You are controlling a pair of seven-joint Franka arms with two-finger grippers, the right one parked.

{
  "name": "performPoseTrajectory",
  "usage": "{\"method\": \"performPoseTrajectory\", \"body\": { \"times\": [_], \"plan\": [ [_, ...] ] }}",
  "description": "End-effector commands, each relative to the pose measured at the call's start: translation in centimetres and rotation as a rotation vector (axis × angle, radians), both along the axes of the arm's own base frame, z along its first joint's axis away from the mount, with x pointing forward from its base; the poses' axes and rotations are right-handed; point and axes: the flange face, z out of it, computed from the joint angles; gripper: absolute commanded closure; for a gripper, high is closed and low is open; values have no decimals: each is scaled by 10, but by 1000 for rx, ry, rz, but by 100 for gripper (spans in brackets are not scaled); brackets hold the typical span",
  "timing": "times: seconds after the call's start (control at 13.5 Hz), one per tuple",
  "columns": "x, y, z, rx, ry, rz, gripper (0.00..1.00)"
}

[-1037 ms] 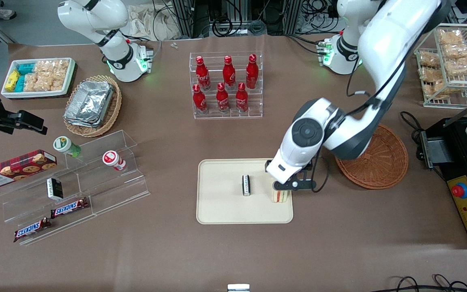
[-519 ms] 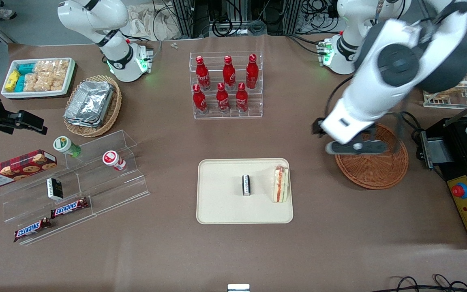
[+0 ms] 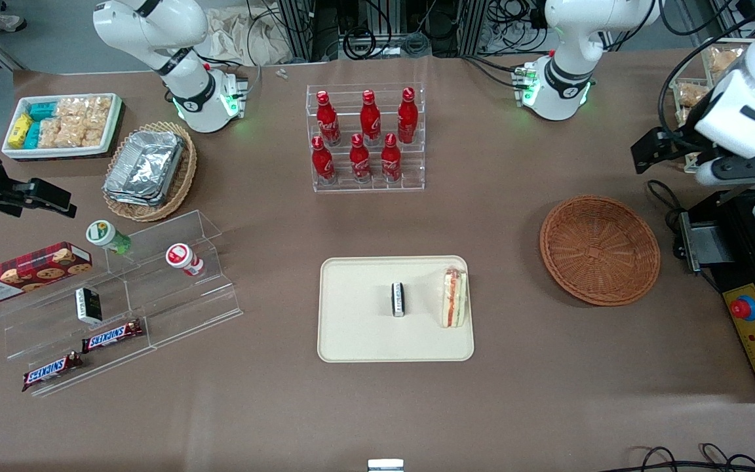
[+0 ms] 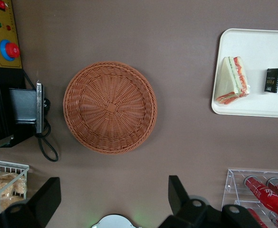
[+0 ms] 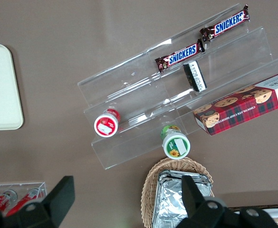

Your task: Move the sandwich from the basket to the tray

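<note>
1. The tray [image 3: 358, 337] lies on the tabletop [image 3: 272, 406], holding a small black packet [image 3: 398, 299].
2. The sandwich [image 3: 453, 297] rests on the tray's edge toward the basket.
3. The basket [image 3: 600, 250] holds nothing.
4. My fingers [image 4: 46, 202] hang spread and unladen, raised well above the tabletop at my end, farther from the front camera than the basket.

A brown-covered table [image 3: 272, 419] fills the scene, with cables [image 3: 377, 33] tangled at its edge.
</note>
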Motion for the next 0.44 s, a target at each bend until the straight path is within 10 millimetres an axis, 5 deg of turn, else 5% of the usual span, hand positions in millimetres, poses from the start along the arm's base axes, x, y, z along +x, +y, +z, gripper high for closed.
{"method": "performPoseTrajectory", "body": {
  "times": [0.0, 0.37],
  "plan": [
    [7, -6, 1, -18, -4, -5, 0],
    [24, -8, 3, -26, -17, -12, 0]
  ]
}}
